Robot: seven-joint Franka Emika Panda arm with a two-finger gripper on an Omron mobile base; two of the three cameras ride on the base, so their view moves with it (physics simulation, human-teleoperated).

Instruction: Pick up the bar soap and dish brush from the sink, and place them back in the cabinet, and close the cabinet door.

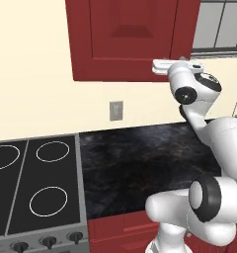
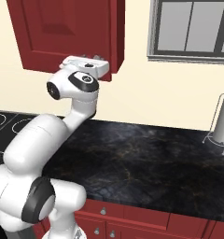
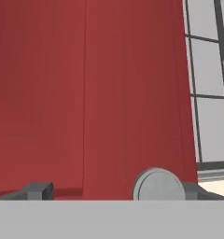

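black marbled counter (image 2: pixel 146 163) runs under one dark red cabinet (image 1: pixel 81 39), whose single cabinet door (image 3: pixel 86 93) looks nearly or fully shut, its one grey knob (image 3: pixel 158 186) right at the gripper (image 3: pixel 111 191), jaws spread wide and holding nothing. judging by this, the closing step is in hand or just finished. next calls for a gentle push flush, then backing off.

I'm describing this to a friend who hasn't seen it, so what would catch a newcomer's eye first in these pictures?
The dark red cabinet door on the cream wall stands out first, with the white arm's gripper raised right up against its lower edge. In the hand view, the door's grey round knob sits between the open fingers. Below lies the black marbled counter.
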